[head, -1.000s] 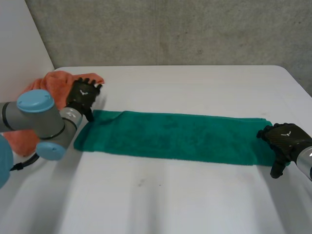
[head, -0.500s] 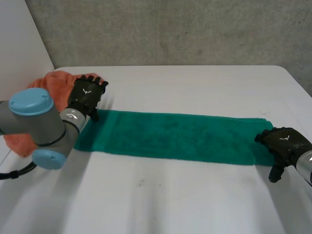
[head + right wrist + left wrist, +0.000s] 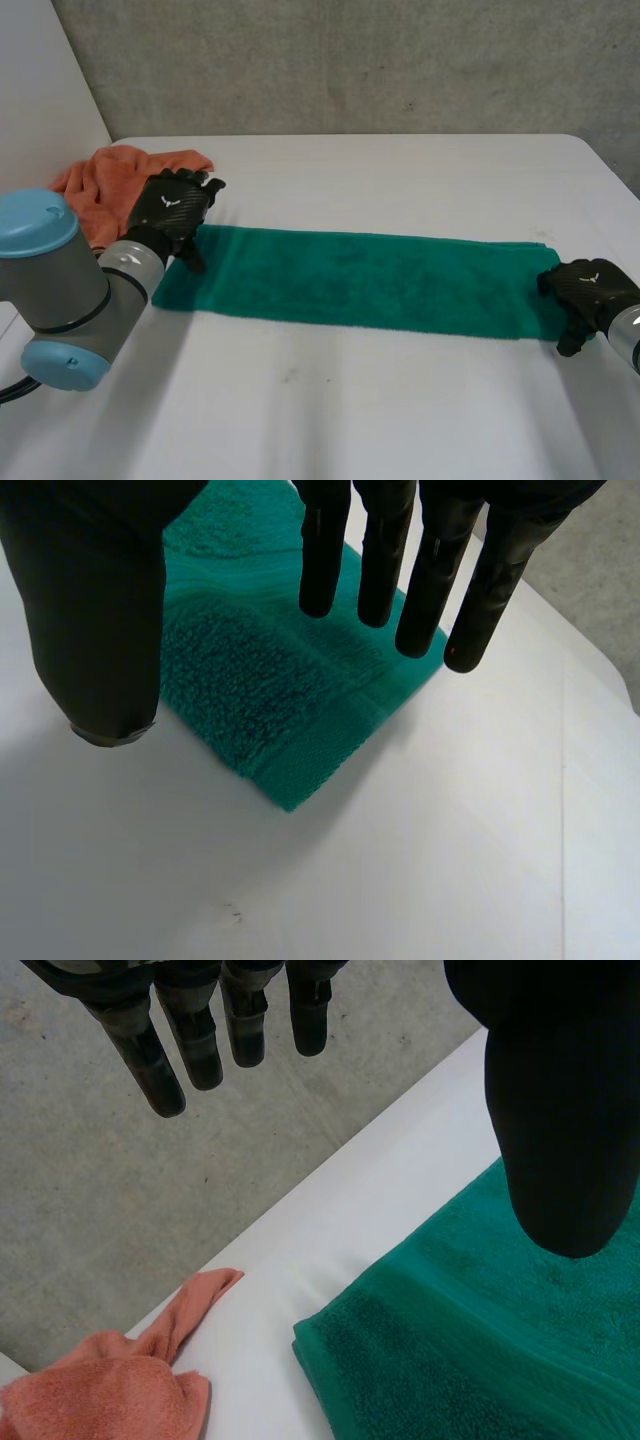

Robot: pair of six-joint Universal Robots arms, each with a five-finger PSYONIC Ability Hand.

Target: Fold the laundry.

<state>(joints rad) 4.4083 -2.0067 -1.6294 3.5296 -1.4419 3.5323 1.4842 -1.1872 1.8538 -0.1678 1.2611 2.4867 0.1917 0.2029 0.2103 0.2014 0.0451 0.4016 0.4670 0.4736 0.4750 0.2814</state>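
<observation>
Two hands (image 3: 172,205) (image 3: 585,290) over green towel (image 3: 350,278)

No words, numbers or labels can be read anywhere. The one sign is a small white emblem (image 3: 170,201) on the back of each black hand. One is on the left hand (image 3: 165,215), at the left end of the green towel (image 3: 360,275). The other is on the right hand (image 3: 585,295), at the towel's right end. Both marks are too small to make out.
</observation>
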